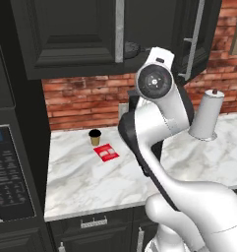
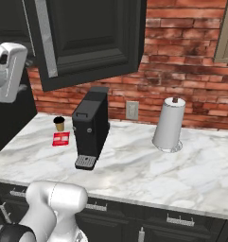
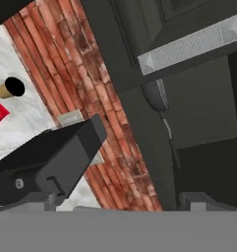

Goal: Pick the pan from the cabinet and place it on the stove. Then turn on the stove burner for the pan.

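Open cabinet mouth above a partly crowded surface

The cabinet (image 1: 71,34) doors stand swung out, and between them is a dark gap where the pan (image 1: 132,48) sits at the shelf edge; the left door's silver bar handle (image 1: 119,29) hangs just beside it and narrows the way in. Below, the coffee machine (image 2: 91,126) stands under the opening. The paper cup (image 2: 59,124) and red packet (image 2: 61,138) lie to its left, the paper towel roll (image 2: 170,125) well apart to the right, with bare marble surface (image 2: 134,165) between.
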